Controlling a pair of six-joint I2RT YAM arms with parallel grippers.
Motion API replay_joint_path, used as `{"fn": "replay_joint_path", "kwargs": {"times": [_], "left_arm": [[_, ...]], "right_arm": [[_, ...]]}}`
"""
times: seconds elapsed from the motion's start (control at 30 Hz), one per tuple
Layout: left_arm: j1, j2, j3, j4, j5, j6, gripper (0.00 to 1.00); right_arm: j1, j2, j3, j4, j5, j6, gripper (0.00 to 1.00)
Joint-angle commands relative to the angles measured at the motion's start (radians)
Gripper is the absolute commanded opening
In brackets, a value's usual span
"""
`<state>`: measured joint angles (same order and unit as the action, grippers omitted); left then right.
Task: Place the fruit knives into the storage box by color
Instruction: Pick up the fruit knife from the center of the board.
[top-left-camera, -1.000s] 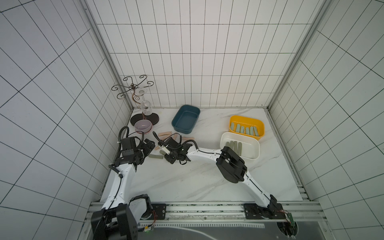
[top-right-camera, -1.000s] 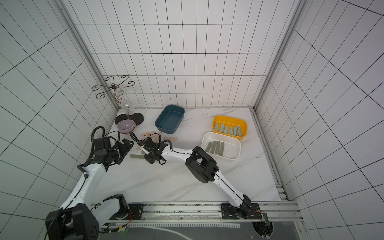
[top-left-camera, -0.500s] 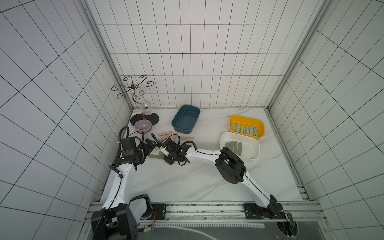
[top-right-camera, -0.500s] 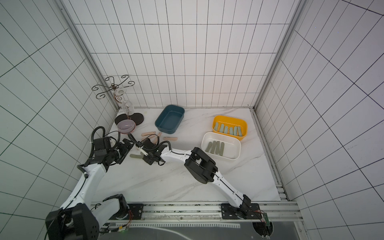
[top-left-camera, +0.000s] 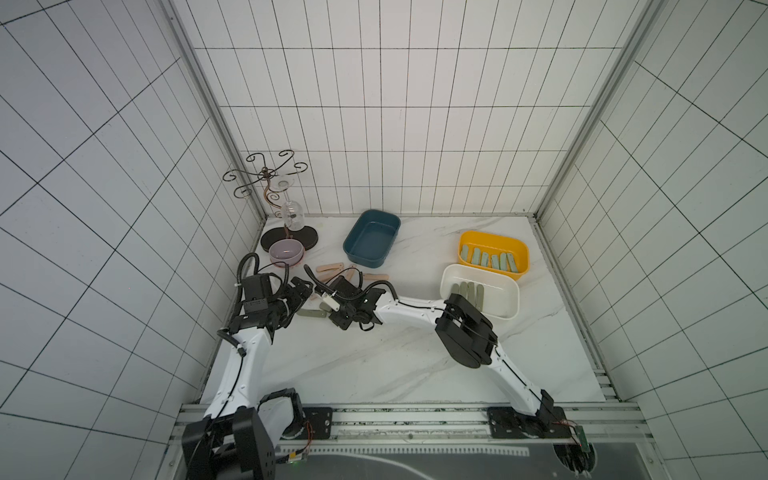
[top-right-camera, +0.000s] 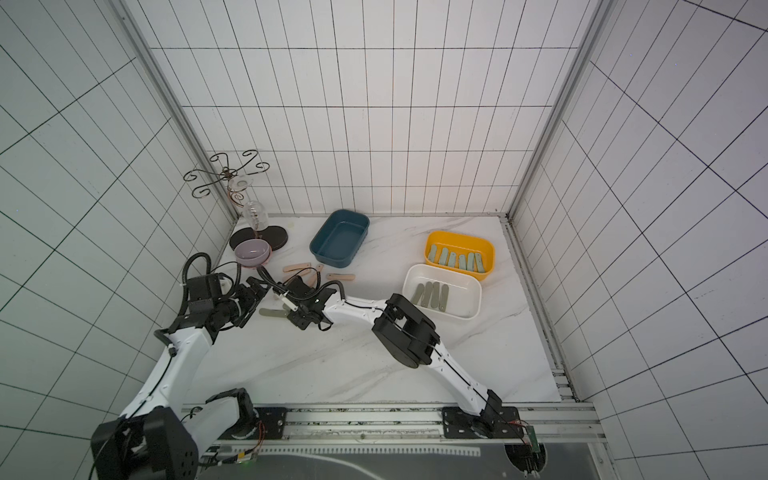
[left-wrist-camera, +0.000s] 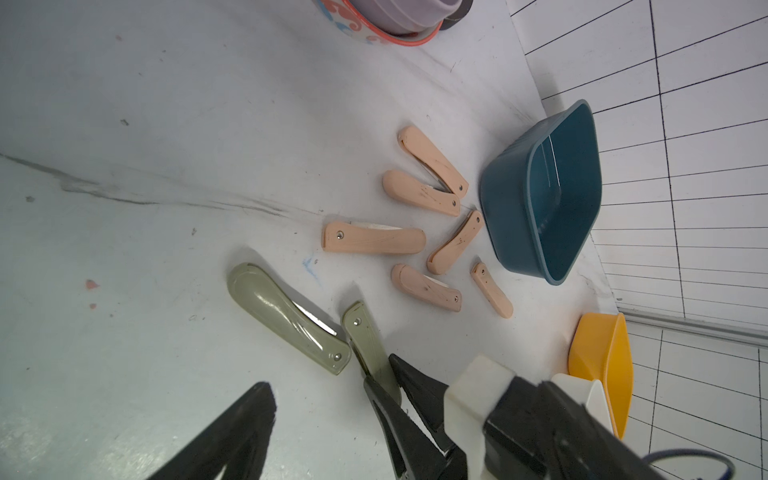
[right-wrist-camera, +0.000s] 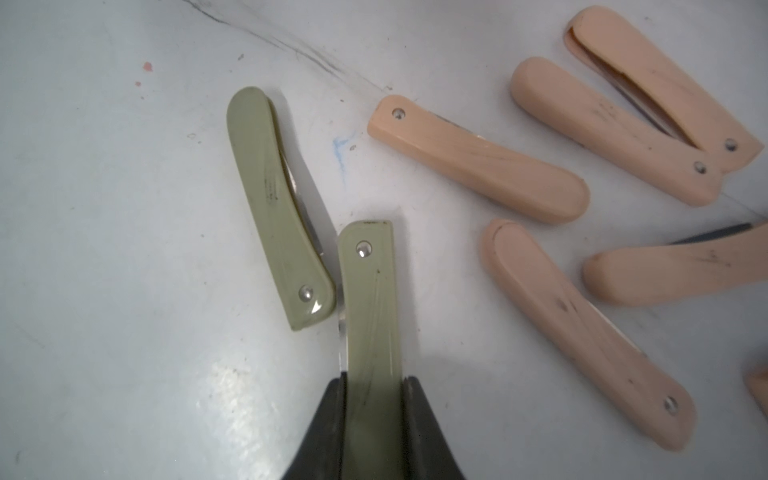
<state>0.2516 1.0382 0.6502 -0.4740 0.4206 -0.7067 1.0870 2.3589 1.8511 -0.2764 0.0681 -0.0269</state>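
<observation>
Blue box (top-right-camera: 332, 259) by the worktop's (top-right-camera: 332, 365) back edge. Yellow box (top-right-camera: 457, 239) near the right edge; holds a row of pale green knives (top-right-camera: 453, 261). White box (top-right-camera: 462, 300) in front of it; holds four grey-green knives (top-right-camera: 428, 296). Pink knives (top-right-camera: 297, 268) loose in front of the blue box. Near the left edge, loose green knife (top-right-camera: 270, 312) flat between the left gripper (top-right-camera: 254, 300), spread wide, and the right gripper (top-right-camera: 290, 309), pinched tight on the held green knife (top-right-camera: 286, 307).

Robot lab test cell: white-tiled walls (top-left-camera: 374, 124), alu mounting rail (top-left-camera: 415, 419).
</observation>
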Motion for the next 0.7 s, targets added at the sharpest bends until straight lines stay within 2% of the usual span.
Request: {"fn": "replay_joint_path", "kwargs": {"times": [0.0,0.3,0.5,0.67], "left_arm": [[0.005,-0.018,0.008,0.025,0.022,-0.001,0.97],[-0.040,-0.032,0.021,0.029,0.036,-0.024,0.97],[-0.196,-0.035,0.064,0.032,-0.033,-0.047,0.97],[-0.372,-0.028,0.111,0.032,-0.132,-0.066,0.97]], "right_arm": [[-0.004,-0.108,-0.102,0.015,0.024,-0.002,0.18],[-0.063,-0.322,-0.359,0.054,0.058,0.067,0.17],[-0.171,-0.528,-0.560,0.065,0.088,0.150,0.16],[-0.329,-0.743,-0.753,0.063,0.106,0.248,0.16]]}}
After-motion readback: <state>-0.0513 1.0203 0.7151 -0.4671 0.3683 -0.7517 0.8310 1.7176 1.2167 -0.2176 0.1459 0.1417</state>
